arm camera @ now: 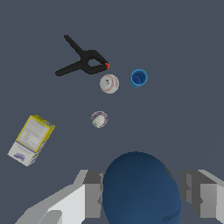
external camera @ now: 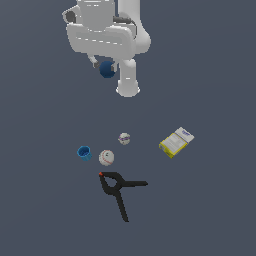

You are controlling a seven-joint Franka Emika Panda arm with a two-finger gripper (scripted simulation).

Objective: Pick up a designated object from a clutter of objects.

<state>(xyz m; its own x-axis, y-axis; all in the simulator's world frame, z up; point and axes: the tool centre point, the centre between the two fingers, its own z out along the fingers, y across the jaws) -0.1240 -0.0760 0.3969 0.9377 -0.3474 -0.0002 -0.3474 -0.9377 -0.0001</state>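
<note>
The gripper (arm camera: 138, 192) clasps the dark blue ball (arm camera: 141, 189) between its fingers, lifted well above the floor. Below lie the blue cup (external camera: 84, 152), open and showing nothing inside, 2 white balls (external camera: 106, 157), a yellow-white box (external camera: 176, 142) and a black clamp (external camera: 119, 188).

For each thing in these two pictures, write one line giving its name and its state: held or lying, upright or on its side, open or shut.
Gripper: shut on the dark blue ball, raised above the surface.
Dark blue ball: held between the fingers, lifted.
Blue cup: upright, opening upward.
Larger white ball: resting beside the cup.
Smaller white ball: resting, apart.
Yellow-white box: lying flat.
Black clamp: lying flat, handles spread.
</note>
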